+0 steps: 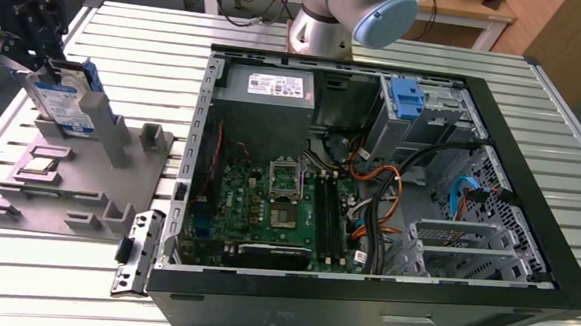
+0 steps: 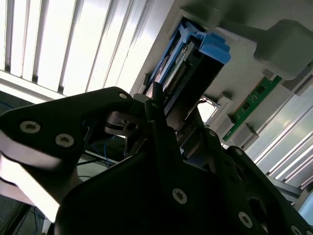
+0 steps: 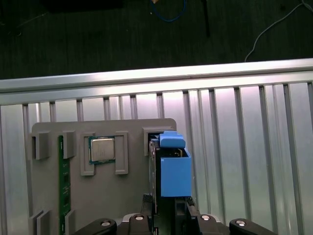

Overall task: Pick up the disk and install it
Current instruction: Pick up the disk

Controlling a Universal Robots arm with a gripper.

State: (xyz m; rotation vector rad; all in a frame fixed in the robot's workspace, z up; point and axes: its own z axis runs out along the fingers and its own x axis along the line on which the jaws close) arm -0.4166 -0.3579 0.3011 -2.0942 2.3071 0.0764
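While upright, silver disk point(image 1: 64, 103), blue rails

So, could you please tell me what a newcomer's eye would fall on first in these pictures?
The big open computer case dominates the exterior view, its green motherboard and cables bare. At that view's left, the gripper is at the disk, which stands upright in a grey holder. A bright blue bracket sits inside the case.
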